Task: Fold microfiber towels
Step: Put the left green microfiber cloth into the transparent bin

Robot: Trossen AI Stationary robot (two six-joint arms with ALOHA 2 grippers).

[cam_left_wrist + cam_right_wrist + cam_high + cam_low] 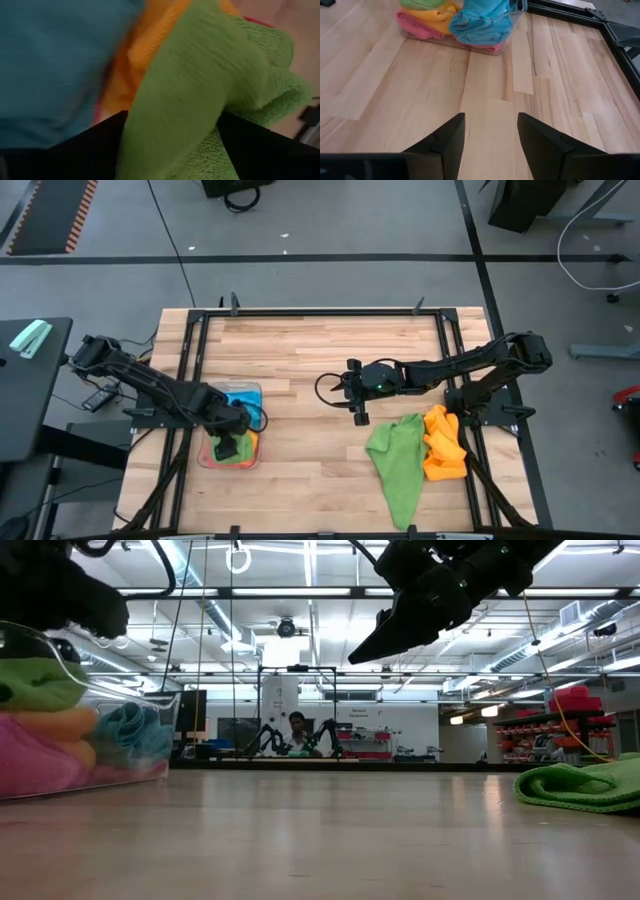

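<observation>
A clear plastic tray (203,457) at the table's left holds folded microfiber towels: blue (240,399), orange (135,50), pink (417,27) and green (190,90). My left gripper (228,447) points down into the tray, open, its two fingers (100,145) on either side of the green towel, which lies on top of the orange one. My right gripper (357,402) hangs open above the bare middle of the table, holding nothing. A loose green towel (396,465) and a crumpled orange towel (444,445) lie on the table at the right. My left gripper comes down from above with the folded green towel (170,135) filling the gap between its wide-apart fingers. I cannot tell whether the fingers touch the cloth. The towel rests on the other towels in the tray.
A dark metal frame (320,313) runs round the wooden table top. Bare wood lies between the tray and the loose towels. In the low view the tray wall (130,730) stands at the left and the loose green towel (580,785) at the right.
</observation>
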